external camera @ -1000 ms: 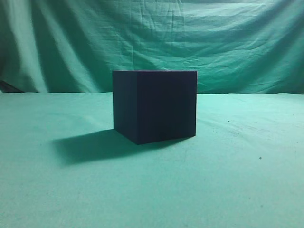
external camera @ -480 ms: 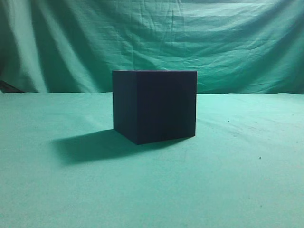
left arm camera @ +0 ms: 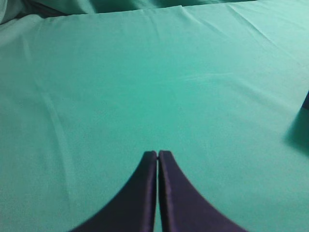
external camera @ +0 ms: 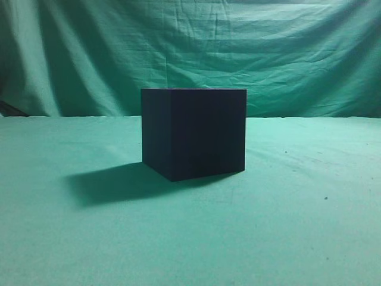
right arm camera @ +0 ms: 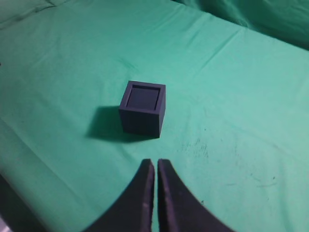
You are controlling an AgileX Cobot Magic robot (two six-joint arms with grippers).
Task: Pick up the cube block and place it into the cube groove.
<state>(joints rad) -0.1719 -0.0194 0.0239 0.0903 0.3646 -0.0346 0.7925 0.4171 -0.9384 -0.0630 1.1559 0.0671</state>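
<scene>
The cube groove is a large near-black box [external camera: 193, 133] standing mid-table on the green cloth. In the right wrist view the box [right arm camera: 143, 108] shows a square recess in its top with a dark flat face inside; I cannot tell whether that is a block or the bare bottom. No small purple cube block shows on the cloth in any view. My left gripper [left arm camera: 158, 153] is shut and empty above bare cloth, with a dark corner of the box [left arm camera: 306, 101] at the right edge. My right gripper [right arm camera: 155, 162] is shut and empty, raised and short of the box.
A green cloth [external camera: 297, 226] covers the table and hangs as a backdrop [external camera: 190, 47]. The box casts a shadow [external camera: 113, 182] to its left. Small dark specks [right arm camera: 195, 145] mark the cloth right of the box. No arm shows in the exterior view.
</scene>
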